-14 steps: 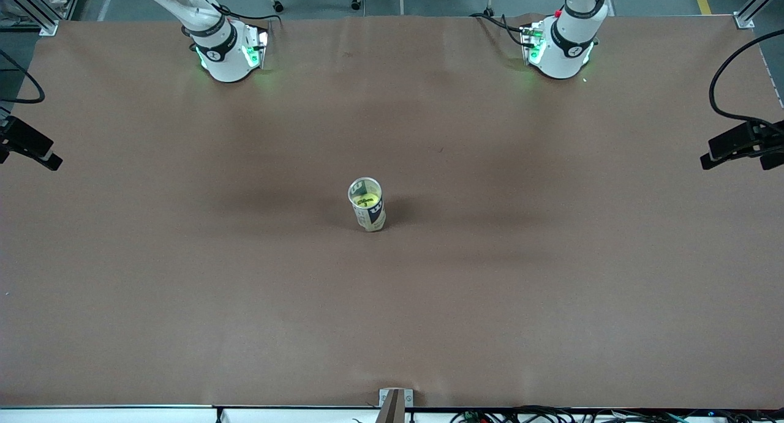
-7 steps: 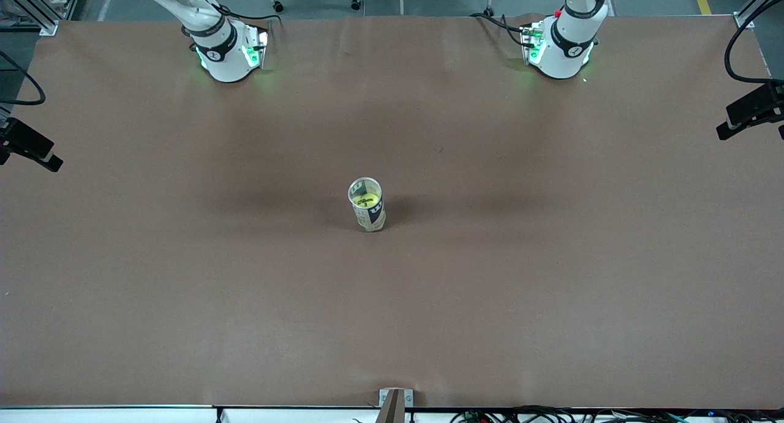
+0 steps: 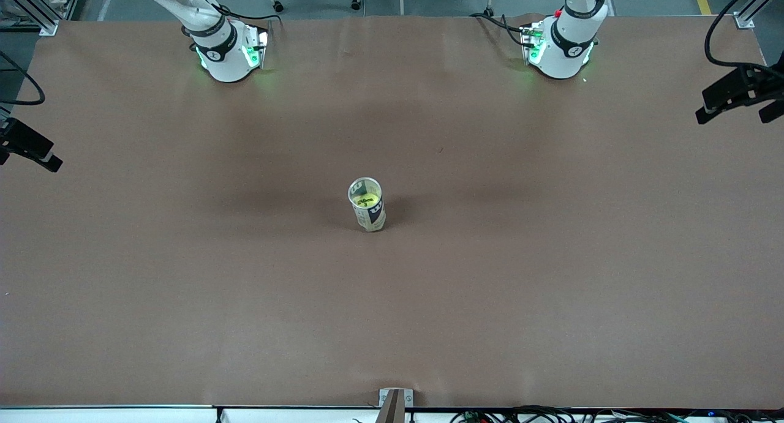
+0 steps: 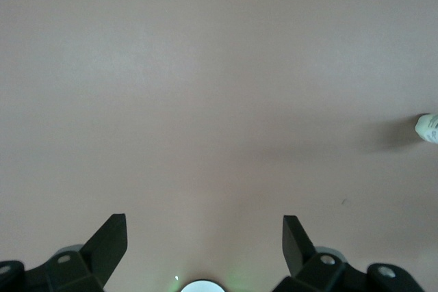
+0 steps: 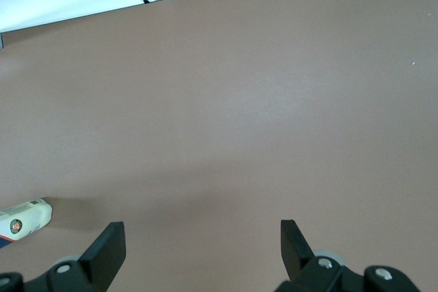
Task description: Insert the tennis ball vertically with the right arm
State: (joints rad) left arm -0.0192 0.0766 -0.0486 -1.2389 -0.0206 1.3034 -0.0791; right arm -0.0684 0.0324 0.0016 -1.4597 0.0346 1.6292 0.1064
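At the middle of the brown table stands a clear tube-shaped can, upright, its open mouth turned up, and a yellow-green tennis ball already shows inside it just under the rim. No other ball lies loose anywhere on the tabletop.

Both arms are drawn well away from the can. The right gripper hangs over bare table at the right arm's end, its two dark fingers spread wide with nothing between them; its wrist view catches only the can's side at the picture's edge. The left gripper is likewise spread wide and empty over bare table at the left arm's end (this arm is still moving, while the right one stands still), and the can's base shows as a small pale shape at the margin of its wrist view.

Judging from how things lie, the insertion itself looks done: the ball sits in the can, the can has not tipped, and both hands are empty. The step in hand seems to be the retreat to a rest pose. The next move calls for little, only that the left arm finishes clear without sweeping low toward the can, since a light upright tube would likely topple at a nudge.
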